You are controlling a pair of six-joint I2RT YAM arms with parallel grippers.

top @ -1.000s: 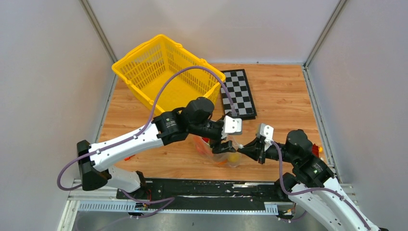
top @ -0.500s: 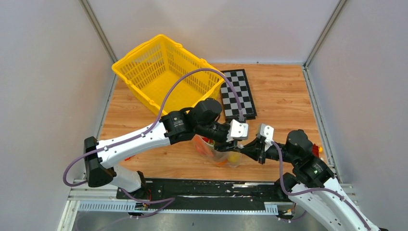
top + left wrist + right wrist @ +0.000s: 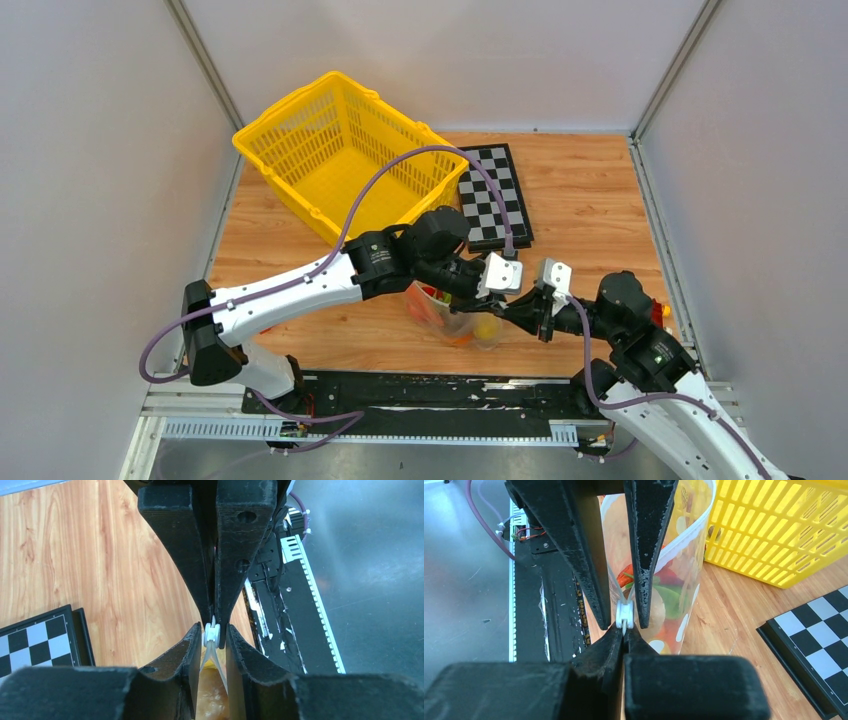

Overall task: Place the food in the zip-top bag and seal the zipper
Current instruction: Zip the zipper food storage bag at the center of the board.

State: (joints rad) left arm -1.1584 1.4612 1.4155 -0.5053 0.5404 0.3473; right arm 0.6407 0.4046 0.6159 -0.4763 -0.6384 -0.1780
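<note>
The zip-top bag [image 3: 450, 315] stands upright on the table between both arms, clear with white dots. Food shows through it: a yellow lemon [image 3: 487, 326], a red chili [image 3: 626, 579] and a green pepper [image 3: 669, 597]. The zipper's white slider [image 3: 212, 634] sits at the end of the bag's mouth. My left gripper [image 3: 212, 630] straddles that slider with its jaws narrow, a thin gap showing on each side. My right gripper [image 3: 625, 630] is shut on the zipper strip just beyond the slider, tip to tip with the left gripper [image 3: 488, 300].
A yellow mesh basket [image 3: 330, 150] stands at the back left, close behind the bag. A folded chessboard [image 3: 497, 195] lies beside it. A small red-orange thing [image 3: 657, 312] lies by the right arm. The black base rail [image 3: 420, 390] runs along the near edge.
My left gripper has slid right along the bag's mouth to meet the right gripper, and its jaws have narrowed around the slider. The right gripper has held still.
</note>
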